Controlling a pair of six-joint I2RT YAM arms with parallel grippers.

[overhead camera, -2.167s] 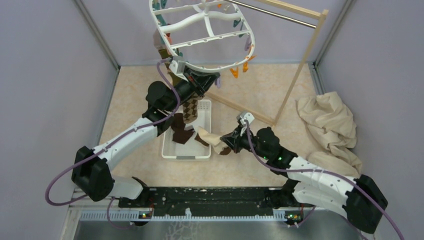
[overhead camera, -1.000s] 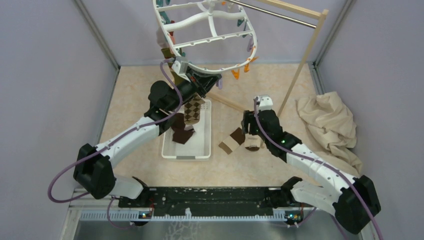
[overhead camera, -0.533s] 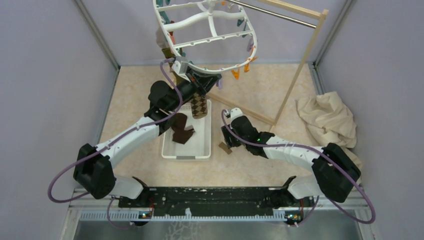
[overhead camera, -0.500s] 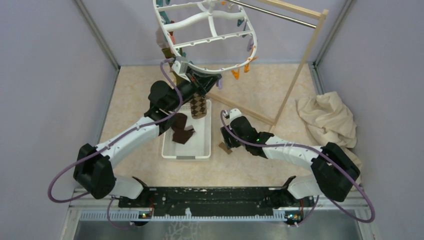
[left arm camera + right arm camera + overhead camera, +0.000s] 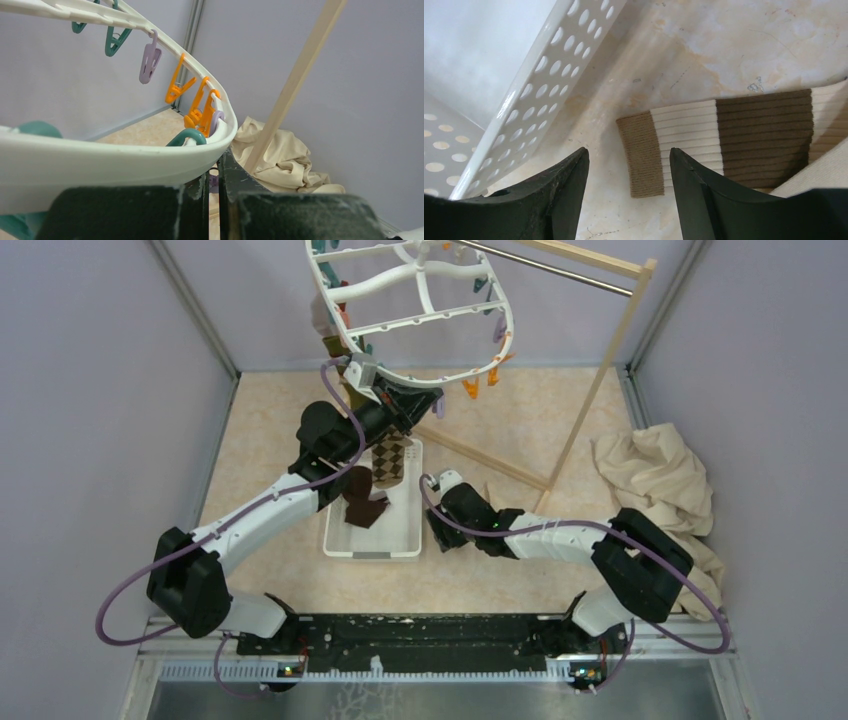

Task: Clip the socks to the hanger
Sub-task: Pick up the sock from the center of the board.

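The hanger [image 5: 100, 165] is gripped at its rim by the shut left pincer [image 5: 214, 192], above the basket [image 5: 372, 548]. Just beside the basket, a brown-and-cream sock [image 5: 724, 140] lies on the surface [image 5: 724, 40] under the wide-open, empty right pincer [image 5: 628, 155].

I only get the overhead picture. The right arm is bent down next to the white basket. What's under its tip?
Observer: A striped sock lies flat on the tabletop there, with a tan cuff, then cream and dark brown bands.
Operator: Has it grabbed it?
Observer: No. The right arm's fingers stand open, with the cuff end showing between them, beside the perforated wall of the basket.
Operator: And the left arm, up top?
Observer: The left arm's fingers are shut on the white rim of the hanger.
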